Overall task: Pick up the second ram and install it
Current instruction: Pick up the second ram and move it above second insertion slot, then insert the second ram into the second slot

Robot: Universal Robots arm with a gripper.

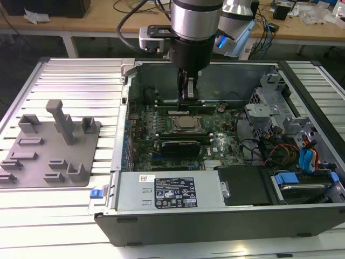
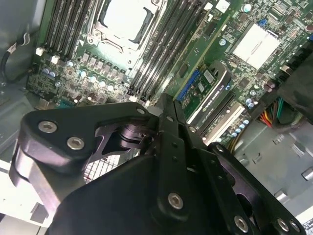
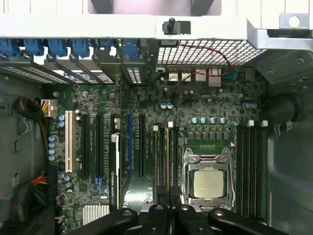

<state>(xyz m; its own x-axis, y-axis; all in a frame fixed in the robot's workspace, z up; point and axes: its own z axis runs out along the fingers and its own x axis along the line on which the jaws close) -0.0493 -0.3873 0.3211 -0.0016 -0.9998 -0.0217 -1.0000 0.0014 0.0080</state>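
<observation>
One grey fixture plate: lies on the slatted worktop at the exterior view's left, well apart from the action.
Computer case: lies open on the worktop, motherboard facing up.
Gripper: reaches down inside the case, just behind the processor in the exterior view. In the first wrist view the gripper sits right over the slot bank beside the socket.
Jaws: drawn almost together, and by my reading they pinch the thin top edge of the stick at about its middle.
Second ram: hangs upright in the jaws above the slots beside the socket, not yet in a slot.
Long axis: runs across the exterior view, one end to that view's left and one to its right, in line with the slots. In the first wrist view the second ram lies parallel to its neighbours. Which way the label faces, I cannot tell.
Doing it well: keep the stick upright and square to the slot, press straight down with even load on both ends, no rocking.
Drive cage: stands at the exterior view's right, clear of the arm.
</observation>
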